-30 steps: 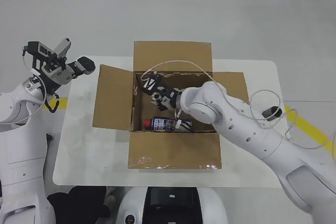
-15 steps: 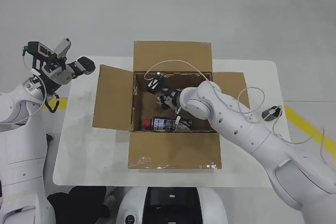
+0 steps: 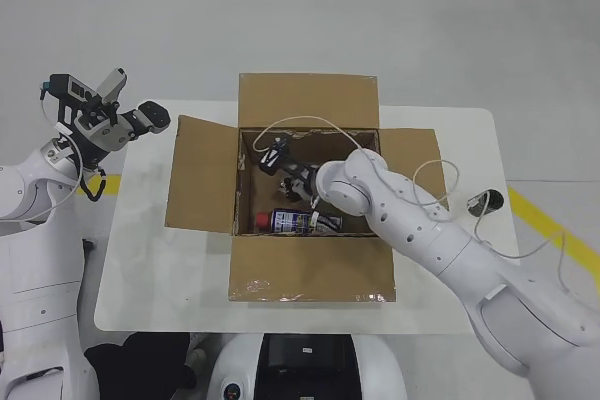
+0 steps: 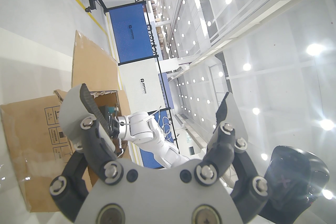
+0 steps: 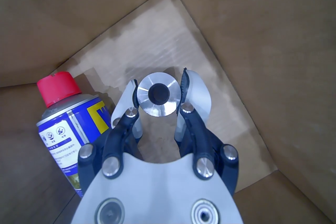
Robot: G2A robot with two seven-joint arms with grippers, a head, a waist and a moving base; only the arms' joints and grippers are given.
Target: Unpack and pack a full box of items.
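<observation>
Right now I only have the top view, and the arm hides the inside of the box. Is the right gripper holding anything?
Observer: Yes. The right gripper is shut on a round silver metal piece with a dark hole at its centre.
Operator: Anything crowding it?
Observer: A blue spray can with a red cap sits right beside the gripper. I can't tell whether they touch.
Operator: Other arm?
Observer: The left gripper is wide open with nothing in it.
</observation>
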